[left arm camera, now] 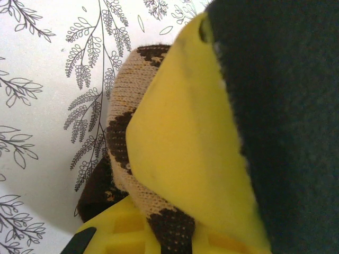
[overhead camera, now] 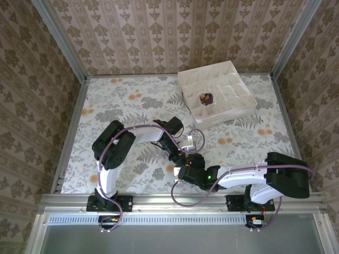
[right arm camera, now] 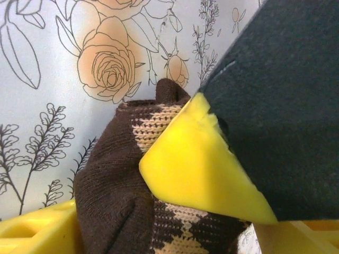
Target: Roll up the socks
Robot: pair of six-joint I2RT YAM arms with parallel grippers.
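The brown sock (left arm camera: 126, 100) with tan diamond checks is bunched between both grippers near the table's front middle. My left gripper (overhead camera: 183, 152) is shut on it, the knit pinched between its yellow fingers (left arm camera: 185, 143). My right gripper (overhead camera: 186, 168) is shut on the same sock (right arm camera: 108, 201), one yellow finger (right arm camera: 193, 172) pressing across the fabric. From above the arms hide most of this sock. The purple striped sock (overhead camera: 205, 98) sits as a small ball in a compartment of the white tray (overhead camera: 233, 108).
The white divided tray stands at the back right of the flowered tablecloth (overhead camera: 122, 106). Patterned walls (overhead camera: 32, 79) enclose the table on three sides. A metal rail (overhead camera: 175, 200) runs along the near edge by the arm bases.
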